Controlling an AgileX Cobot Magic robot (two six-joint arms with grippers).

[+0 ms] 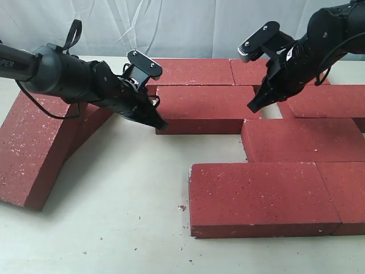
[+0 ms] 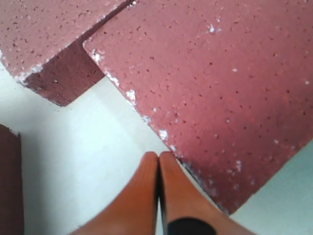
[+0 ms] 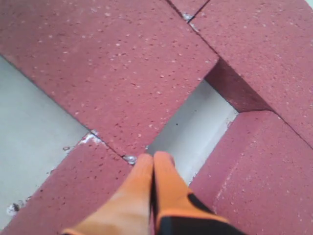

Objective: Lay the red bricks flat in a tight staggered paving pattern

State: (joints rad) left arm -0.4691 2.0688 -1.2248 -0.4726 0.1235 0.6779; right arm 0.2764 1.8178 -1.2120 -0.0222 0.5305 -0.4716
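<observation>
- The front brick [image 1: 259, 197] lies flat nearest the camera. It is a thick, dark red slab, rough and pitted, flecked with white, with sharp edges. Its long axis runs left to right, and a second brick [image 1: 349, 191] butts against its right end.
- The other red bricks [image 1: 302, 140] lie flat behind it in three further rows. Their long axes all run left to right, and each row is offset sideways from the next.
- In the second row from the back, the middle brick [image 1: 205, 105] and its right-hand neighbour [image 1: 328, 100] stand apart. A gap [image 3: 195, 122] of bare worktop shows between them.
- At far left, apart from the paved group, a leaning brick [image 1: 34, 142] is tilted against a propping brick [image 1: 91, 120] behind it.
- The left claw [image 1: 161, 123] has its orange fingers [image 2: 146, 186] pressed together with nothing between them. Its tips are low, just beside the front-left corner of the middle brick.
- The right claw [image 1: 254, 107] is closed in the same way and empty, its orange fingers [image 3: 139, 186] together. Its tips sit at the right end of the middle brick, at the edge of the gap.
- The worktop [image 1: 125, 194] is pale cream, smooth and matte, with a few dark crumbs on it. A wrinkled white cloth [image 1: 171, 25] hangs behind.
</observation>
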